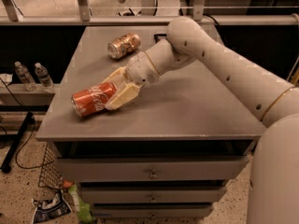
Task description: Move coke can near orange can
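The coke can lies on its side near the front left of the grey table top, its silver end facing left. My gripper reaches down from the right. Its cream fingers straddle the can's right end, one on each side, pressed against it. The orange can lies on its side at the back of the table, behind the gripper and apart from the coke can. My white arm crosses the table's right half.
The table is a drawer cabinet with its front edge close to the coke can. Two water bottles stand on a low shelf at the left. A railing runs behind the table. Litter lies on the floor.
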Robot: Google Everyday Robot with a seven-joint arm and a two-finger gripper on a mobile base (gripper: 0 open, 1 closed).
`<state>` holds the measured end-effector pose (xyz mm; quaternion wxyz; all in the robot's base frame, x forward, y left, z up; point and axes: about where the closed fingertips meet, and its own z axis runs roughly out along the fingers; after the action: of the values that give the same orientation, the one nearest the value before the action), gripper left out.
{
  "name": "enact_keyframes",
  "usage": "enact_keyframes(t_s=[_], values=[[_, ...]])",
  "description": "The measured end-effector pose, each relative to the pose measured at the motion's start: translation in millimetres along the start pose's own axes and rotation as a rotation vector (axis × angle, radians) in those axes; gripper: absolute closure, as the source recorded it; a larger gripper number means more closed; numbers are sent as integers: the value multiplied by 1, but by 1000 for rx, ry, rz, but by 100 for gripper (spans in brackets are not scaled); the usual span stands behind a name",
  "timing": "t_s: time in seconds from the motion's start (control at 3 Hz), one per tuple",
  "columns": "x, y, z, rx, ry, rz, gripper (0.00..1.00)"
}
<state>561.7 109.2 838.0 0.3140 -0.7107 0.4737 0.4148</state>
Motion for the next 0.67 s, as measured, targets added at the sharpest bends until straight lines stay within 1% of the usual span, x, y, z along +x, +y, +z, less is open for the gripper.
enact_keyframes(t_s=[0.33, 0.67], values=[[12, 5, -25, 80, 30, 41, 100], [23, 5, -56, 179, 45, 75, 100]])
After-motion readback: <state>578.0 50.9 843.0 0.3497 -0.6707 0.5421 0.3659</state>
